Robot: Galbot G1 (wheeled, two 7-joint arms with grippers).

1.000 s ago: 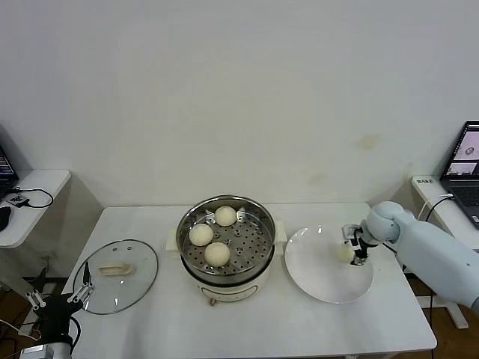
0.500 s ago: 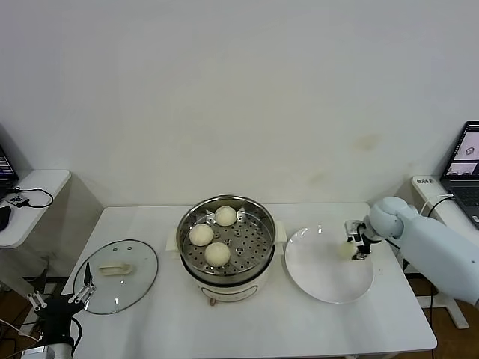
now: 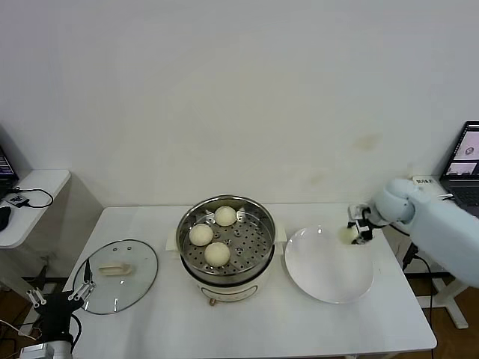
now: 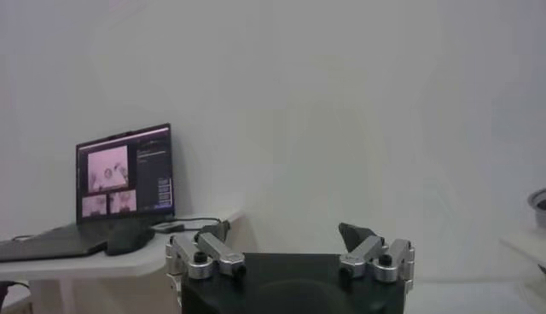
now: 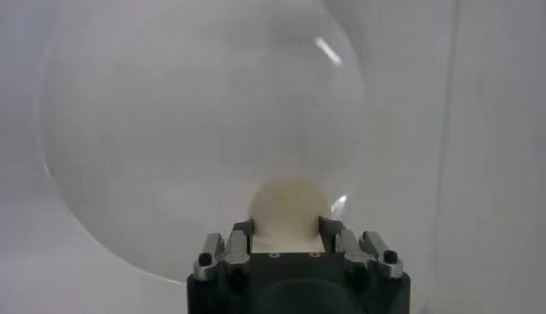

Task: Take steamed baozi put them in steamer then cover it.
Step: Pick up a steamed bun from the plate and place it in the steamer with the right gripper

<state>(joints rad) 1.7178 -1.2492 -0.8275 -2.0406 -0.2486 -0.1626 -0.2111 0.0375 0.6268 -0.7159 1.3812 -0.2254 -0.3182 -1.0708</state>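
The steamer [image 3: 226, 241] stands uncovered at table centre with three baozi on its perforated tray; bare table [image 3: 299, 321] lies along the front edge; the cover [image 3: 116, 275] rests flat near the left edge. The right gripper [image 3: 358, 232] pinches the fourth baozi [image 3: 347, 234] above the far right rim of the white plate [image 3: 328, 265]; the left gripper [image 3: 54, 301] hovers well above table height just past the table's left edge, fingers spread.
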